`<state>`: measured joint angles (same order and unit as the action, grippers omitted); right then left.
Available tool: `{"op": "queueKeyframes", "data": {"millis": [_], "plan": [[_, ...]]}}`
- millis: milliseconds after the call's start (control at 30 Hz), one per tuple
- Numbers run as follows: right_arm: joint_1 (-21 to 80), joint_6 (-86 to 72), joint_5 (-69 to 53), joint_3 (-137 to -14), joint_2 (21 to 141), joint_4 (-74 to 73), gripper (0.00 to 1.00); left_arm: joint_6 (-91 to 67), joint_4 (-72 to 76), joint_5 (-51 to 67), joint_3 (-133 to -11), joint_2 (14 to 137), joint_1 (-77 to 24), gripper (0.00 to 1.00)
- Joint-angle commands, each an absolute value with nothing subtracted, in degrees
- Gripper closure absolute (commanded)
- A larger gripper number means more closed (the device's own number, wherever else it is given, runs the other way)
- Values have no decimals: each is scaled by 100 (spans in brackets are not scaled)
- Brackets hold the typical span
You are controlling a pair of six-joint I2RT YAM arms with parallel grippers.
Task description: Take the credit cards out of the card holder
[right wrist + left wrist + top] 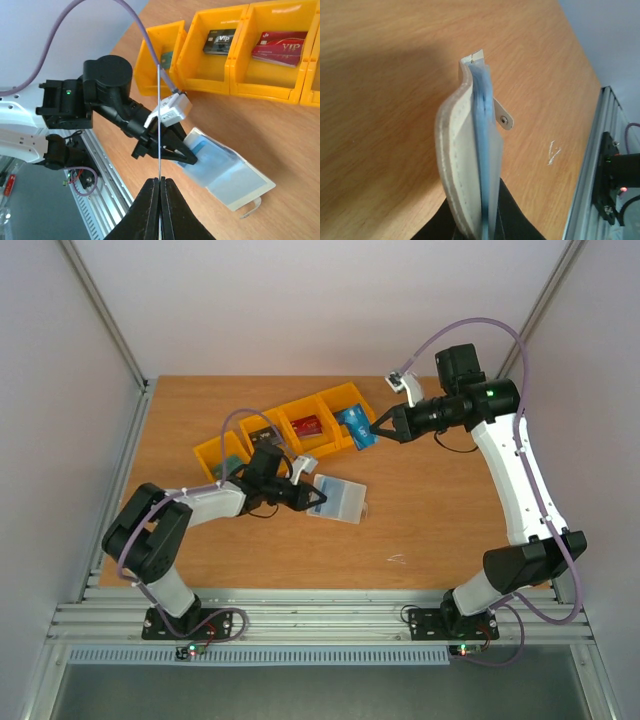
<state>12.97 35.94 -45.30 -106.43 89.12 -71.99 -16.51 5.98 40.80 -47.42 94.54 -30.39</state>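
Holding holder: our left gripper [318, 502] is clamped on one edge of the open holder [342, 498], mid-table, near the yellow bins [210, 85].
Right gripper [378, 430]: pinched tight on the blue card [358, 427], at the rightmost bin.
Other bins: we see a red card [307, 426], dark card [263, 437] and teal card [166, 59], one each.

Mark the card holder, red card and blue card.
card holder [227, 175]: right wrist view, pale blue inner face.
red card [280, 47]: right wrist view, middle of its face.
blue card [357, 428]: top view, middle of its face.
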Motion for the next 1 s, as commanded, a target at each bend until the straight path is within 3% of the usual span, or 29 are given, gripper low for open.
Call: {"op": "queueKeyframes", "data": {"millis": [0,267,300,400,467,667,833,967], "plan": [[1292,3717,-4709,-10628,8928,-7395,99,-1664,800,3694,-4823,9669,-3191,100],[1292,3809,-4690,-10583,8842,-7508,99,-1379,705,3215,-4956,10106,-3313,98],[1288,3814,-4693,-10574,8842,-7520,99,-1386,657,3088,-4979,10107,-3312,94],[1292,3840,-4711,-10557,8842,-7515,99,-1369,615,2776,-4980,10087,-3309,61],[1292,3841,-4696,-10567,8858,-7531,99,-1329,602,2611,-4967,10034,-3313,49],[1308,3869,-4584,-10696,8926,-7683,99,-1124,641,2238,-4723,9554,-3313,41],[1423,4083,-4376,-11022,9039,-8093,99,-499,772,2324,-4141,8044,-3312,38],[1726,4313,-4279,-11080,9027,-8269,99,43,1135,3111,-3620,6626,-3205,32]]}}
